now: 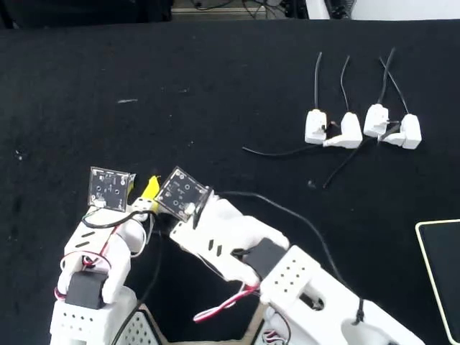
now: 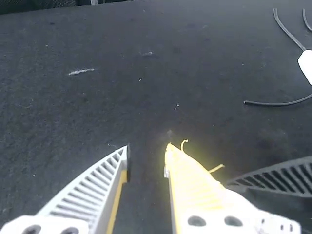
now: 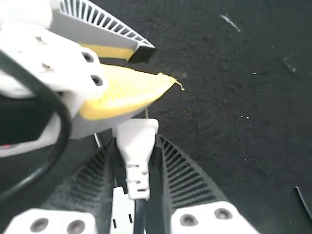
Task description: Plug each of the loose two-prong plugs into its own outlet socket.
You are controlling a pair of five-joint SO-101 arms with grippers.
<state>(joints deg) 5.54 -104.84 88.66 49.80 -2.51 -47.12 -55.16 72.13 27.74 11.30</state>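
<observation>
1. The scene is lit softly and fairly brightly, with upward-facing surfaces lit the most.
2. Much of the light is swallowed by the black table cloth (image 1: 215, 93), so cast shadows are hardly made out on it.
3. In the high view, the white connectors (image 1: 376, 120) at the far right and the white arm shells (image 1: 237, 237) are bleached of surface detail.
4. A pale strip (image 1: 402, 8) at the far right is overexposed.
5. Glare is seen on the yellow finger (image 2: 195, 187) of the left gripper (image 2: 146, 147).
6. The white plug (image 3: 136, 165) clamped in the right gripper (image 3: 138, 142) is washed out against its dark fingers.
</observation>
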